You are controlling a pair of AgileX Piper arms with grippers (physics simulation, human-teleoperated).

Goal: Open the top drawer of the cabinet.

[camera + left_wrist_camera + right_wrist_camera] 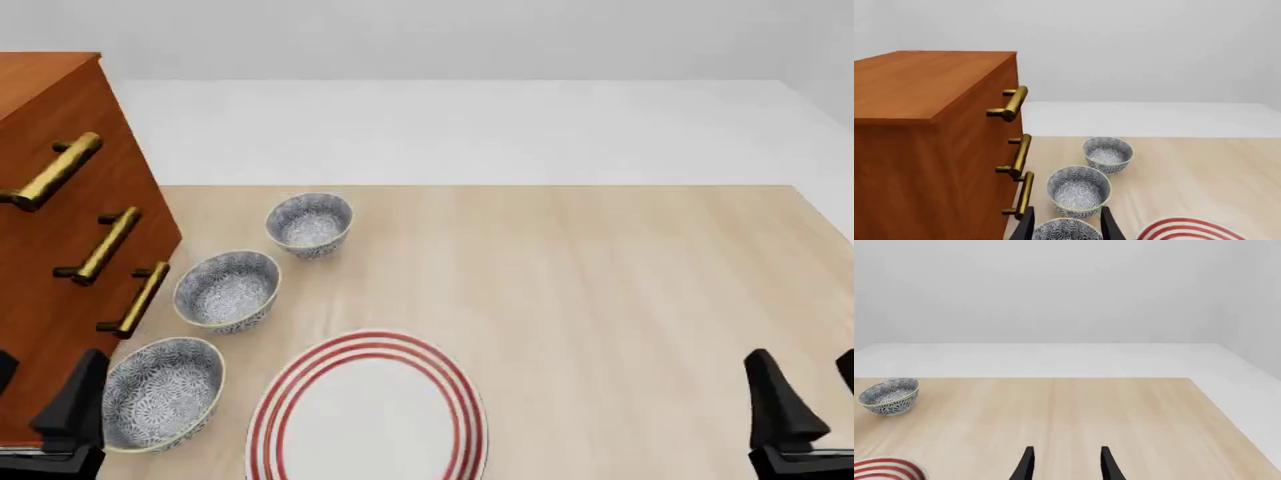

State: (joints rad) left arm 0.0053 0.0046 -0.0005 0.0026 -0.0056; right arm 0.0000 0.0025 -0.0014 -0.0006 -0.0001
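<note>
The cabinet [54, 200] is standing at the table's [601, 280] nine o'clock, its top drawer [47, 130] sitting flush. Both grippers, left [1066, 225] and right [1064, 464], are hovering open and empty near six o'clock.

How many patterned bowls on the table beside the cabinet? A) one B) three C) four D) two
B: the front view shows three bowls in a row along the cabinet front, far, middle and near, with a red-ringed plate beside the near one.
</note>
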